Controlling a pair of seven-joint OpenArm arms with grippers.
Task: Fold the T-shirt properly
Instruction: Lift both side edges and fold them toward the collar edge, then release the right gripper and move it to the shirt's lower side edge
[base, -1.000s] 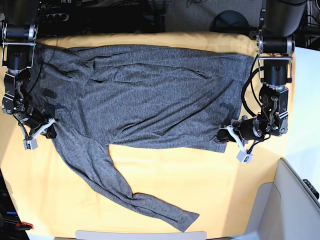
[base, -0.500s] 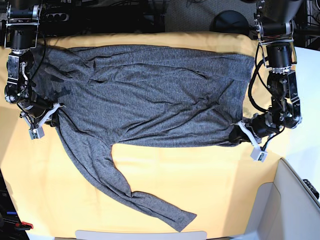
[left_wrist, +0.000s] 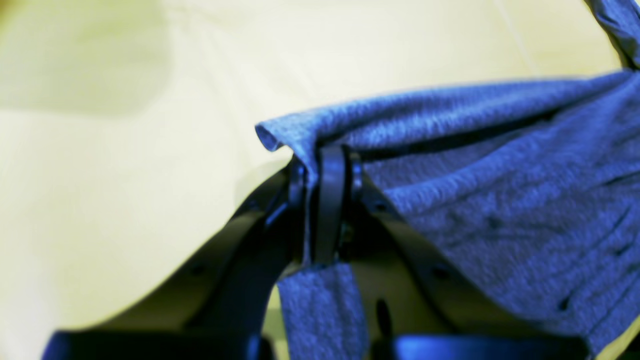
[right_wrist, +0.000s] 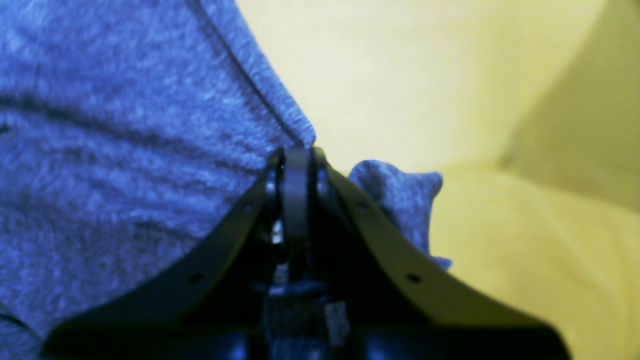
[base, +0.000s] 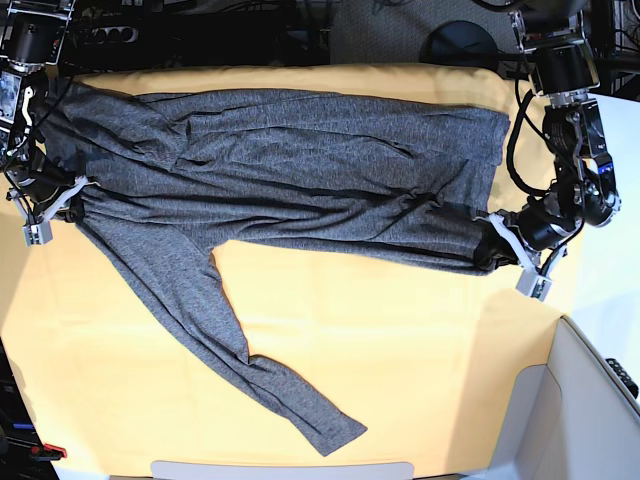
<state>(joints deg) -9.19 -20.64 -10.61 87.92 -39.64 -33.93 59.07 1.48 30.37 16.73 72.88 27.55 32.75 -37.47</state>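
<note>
The dark-grey T-shirt lies stretched wide across the yellow-orange cloth, with one long sleeve trailing toward the front edge. My left gripper, on the base view's right, is shut on the shirt's lower corner. Close up, its closed fingertips pinch a fold of the T-shirt. My right gripper, on the base view's left, is shut on the shirt's edge where the sleeve begins. The right wrist view shows the right gripper clamped on the shoulder end of the T-shirt.
The yellow-orange cloth covers the whole table. A pale grey bin stands at the front right corner. A white strip runs along the front edge. Dark equipment and cables lie behind the table.
Both grippers have pulled outward and toward the back with the shirt in them. The body is drawn tauter and narrower, and the trailing sleeve has slid left.
</note>
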